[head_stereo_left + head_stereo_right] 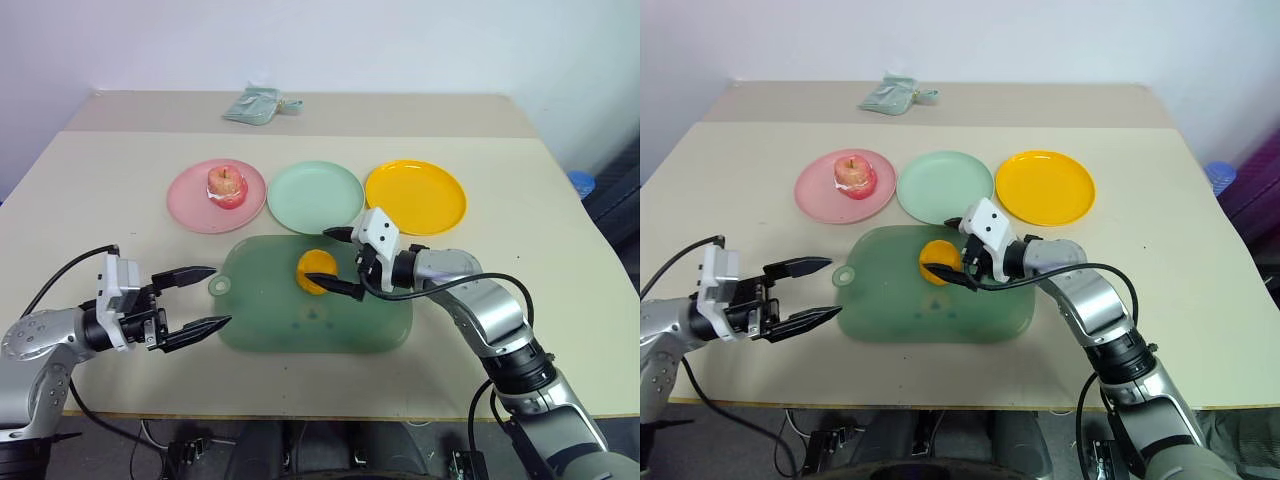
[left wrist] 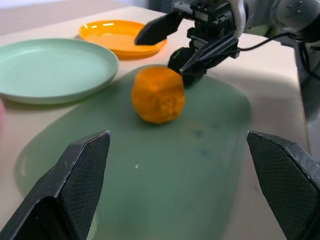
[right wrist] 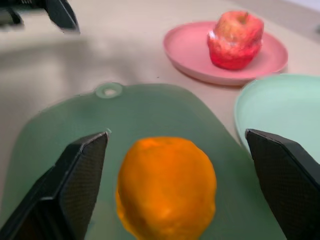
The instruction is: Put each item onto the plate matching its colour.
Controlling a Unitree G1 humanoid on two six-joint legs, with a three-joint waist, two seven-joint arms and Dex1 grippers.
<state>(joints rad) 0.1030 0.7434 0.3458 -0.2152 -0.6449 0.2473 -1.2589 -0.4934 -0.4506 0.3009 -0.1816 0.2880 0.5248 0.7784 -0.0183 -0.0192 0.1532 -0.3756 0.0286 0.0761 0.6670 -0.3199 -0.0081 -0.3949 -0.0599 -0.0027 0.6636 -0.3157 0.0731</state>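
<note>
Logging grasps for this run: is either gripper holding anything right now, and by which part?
Nothing is held. The right gripper is open, its fingers straddling the orange lump on the green board without closing. The left gripper is open beside the board.

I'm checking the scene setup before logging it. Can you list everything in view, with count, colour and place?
Table: one, beige.
Plates: three in a row, pink plate, mint plate, yellow plate.
Apple: one, red-pink, on the pink plate.
Board: one, green, nearer than the plates.
Orange lump: one, on the board.
Cloth: one, pale green, far edge.
Left gripper: open, beside the board.
Right gripper: open, around the lump.
</note>
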